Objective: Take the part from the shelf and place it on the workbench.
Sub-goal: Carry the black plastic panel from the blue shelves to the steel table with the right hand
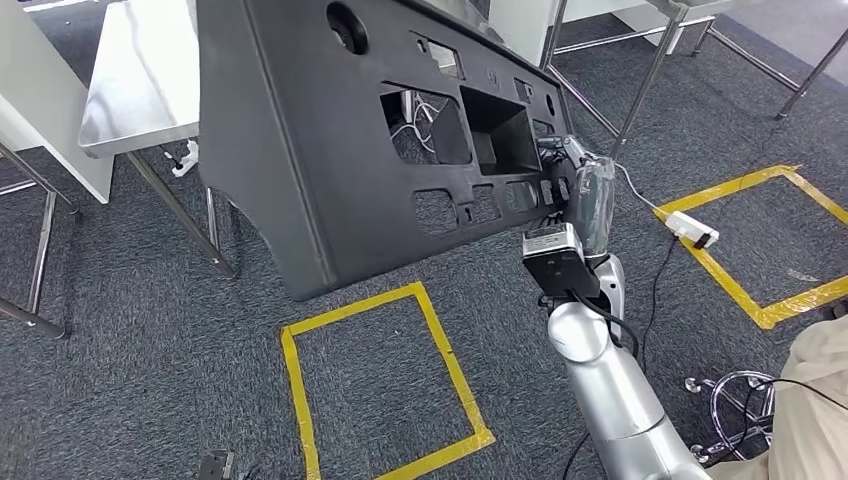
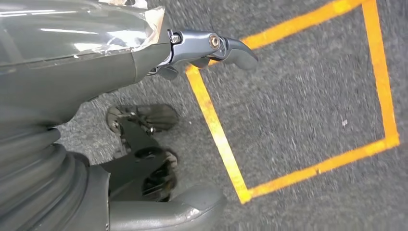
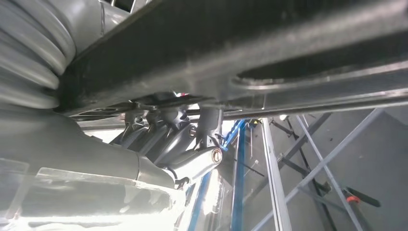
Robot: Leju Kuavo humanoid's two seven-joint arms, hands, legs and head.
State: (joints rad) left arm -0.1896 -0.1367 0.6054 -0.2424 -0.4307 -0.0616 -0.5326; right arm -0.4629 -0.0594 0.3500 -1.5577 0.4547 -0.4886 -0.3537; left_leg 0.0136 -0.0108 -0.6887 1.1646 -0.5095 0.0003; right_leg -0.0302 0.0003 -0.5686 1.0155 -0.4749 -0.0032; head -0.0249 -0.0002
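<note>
The part is a large black plastic panel (image 1: 320, 150) with several cut-outs, held up tilted above the carpet in the head view. My right hand (image 1: 582, 190) grips its lower right edge. In the right wrist view my fingers (image 3: 161, 139) curl under the panel's dark rim (image 3: 269, 53). My left hand (image 2: 120, 57) hangs over the floor with its thumb and fingers apart and nothing between them. A steel workbench (image 1: 140, 80) stands at the far left, behind the panel.
Yellow tape squares (image 1: 380, 390) mark the grey carpet, one below the panel, another (image 1: 760, 240) to the right. A white power strip (image 1: 692, 229) and cable lie near the right square. Metal frame legs (image 1: 650, 70) stand behind. A person in beige (image 1: 815, 400) sits at the lower right.
</note>
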